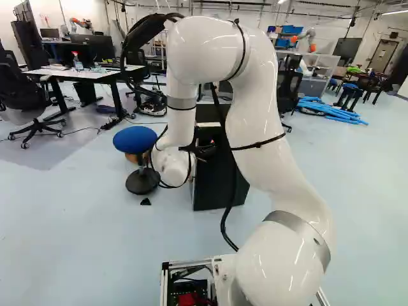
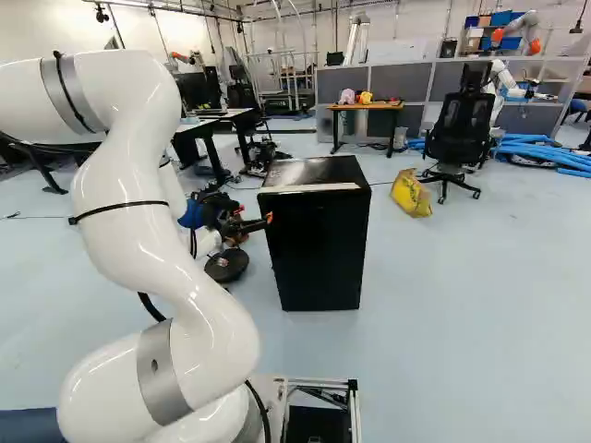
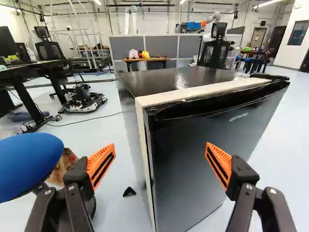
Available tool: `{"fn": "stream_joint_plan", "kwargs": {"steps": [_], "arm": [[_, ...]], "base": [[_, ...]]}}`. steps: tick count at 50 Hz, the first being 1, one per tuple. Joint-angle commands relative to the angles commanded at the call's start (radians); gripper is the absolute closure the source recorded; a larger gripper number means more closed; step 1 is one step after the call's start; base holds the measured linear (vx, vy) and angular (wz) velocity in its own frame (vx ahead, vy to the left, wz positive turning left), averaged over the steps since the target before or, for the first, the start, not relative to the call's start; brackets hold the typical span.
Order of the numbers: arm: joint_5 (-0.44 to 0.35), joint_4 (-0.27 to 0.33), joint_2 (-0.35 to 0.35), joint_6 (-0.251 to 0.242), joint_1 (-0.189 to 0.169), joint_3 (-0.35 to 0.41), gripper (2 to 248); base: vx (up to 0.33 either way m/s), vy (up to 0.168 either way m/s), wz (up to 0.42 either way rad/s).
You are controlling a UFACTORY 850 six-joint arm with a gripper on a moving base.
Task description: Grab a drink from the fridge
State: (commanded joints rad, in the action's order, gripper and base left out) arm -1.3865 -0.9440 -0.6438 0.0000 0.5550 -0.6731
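Note:
The black fridge [image 2: 319, 245] stands on the floor ahead of the arm, its door shut. My gripper [image 2: 263, 223] shows in the right base view just left of the fridge's upper part. In the wrist view the gripper [image 3: 160, 162] is wide open, with the fridge door [image 3: 212, 140] and its near side edge ahead between the two orange-padded fingers. Nothing is gripped. No drink is visible; the fridge's inside is hidden behind the door.
A blue stool [image 1: 135, 139] stands beside the fridge, close to the gripper. A yellow bag [image 2: 411, 193] and an office chair [image 2: 457, 134] are beyond the fridge. Desks [image 1: 95, 73] stand farther back, and another robot [image 2: 503, 78] is in the background.

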Motion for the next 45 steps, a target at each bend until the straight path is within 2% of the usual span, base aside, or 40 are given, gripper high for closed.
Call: {"fn": "stream_joint_plan", "kwargs": {"steps": [20, 45], "arm": [[0.000, 0.000, -0.010, 0.000, -0.006, -0.017, 3], [-0.029, -0.017, -0.032, 0.000, -0.031, -0.055, 3]], "base": [[0.000, 0.000, 0.000], [0.000, 0.000, 0.000]]}}
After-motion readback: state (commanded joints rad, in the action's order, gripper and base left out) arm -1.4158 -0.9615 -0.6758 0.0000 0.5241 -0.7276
